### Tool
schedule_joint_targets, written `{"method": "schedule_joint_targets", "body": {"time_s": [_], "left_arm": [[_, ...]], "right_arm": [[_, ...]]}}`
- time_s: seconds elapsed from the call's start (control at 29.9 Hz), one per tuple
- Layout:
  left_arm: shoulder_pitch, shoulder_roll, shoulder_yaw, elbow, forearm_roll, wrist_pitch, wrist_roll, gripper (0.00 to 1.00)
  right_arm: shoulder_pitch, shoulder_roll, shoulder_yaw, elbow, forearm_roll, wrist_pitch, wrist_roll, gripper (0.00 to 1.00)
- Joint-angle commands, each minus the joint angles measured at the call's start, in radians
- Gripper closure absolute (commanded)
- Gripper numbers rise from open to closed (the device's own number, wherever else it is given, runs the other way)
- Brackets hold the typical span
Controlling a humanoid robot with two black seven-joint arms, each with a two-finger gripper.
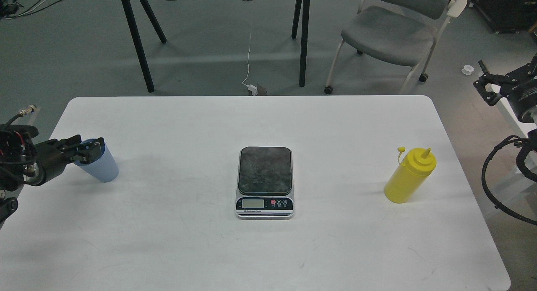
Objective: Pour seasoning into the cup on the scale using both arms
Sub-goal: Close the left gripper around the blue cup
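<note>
The light blue ribbed cup [102,169] stands upright on the left side of the white table [268,249]. My left gripper [89,149] reaches in from the left at the cup's rim, its dark fingers [93,151] over the cup's mouth and covering it; it is partly closed. The scale [264,170] lies flat at the table's middle with nothing on its dark plate. The yellow squeeze bottle [410,175] stands upright at the right, its cap off and hanging by its tether. My right gripper [486,86] hangs open beyond the table's right edge, far above the bottle.
A grey chair [390,31] and black trestle legs [138,43] stand on the floor behind the table. Looped black cables [499,177] hang off the right arm beside the table's right edge.
</note>
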Motion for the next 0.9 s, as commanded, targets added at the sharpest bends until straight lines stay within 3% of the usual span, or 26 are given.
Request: {"method": "schedule_joint_targets", "body": {"time_s": [0.0, 0.87], "left_arm": [[0.001, -0.002, 0.001, 0.007, 0.001, -0.002, -0.011, 0.41], [-0.002, 0.030, 0.071, 0.042, -0.008, 0.078, -0.014, 0.38]], "right_arm": [[-0.006, 0.001, 0.000, 0.000, 0.000, 0.000, 0.001, 0.00], [-0.021, 0.001, 0.000, 0.000, 0.000, 0.000, 0.003, 0.00]]}}
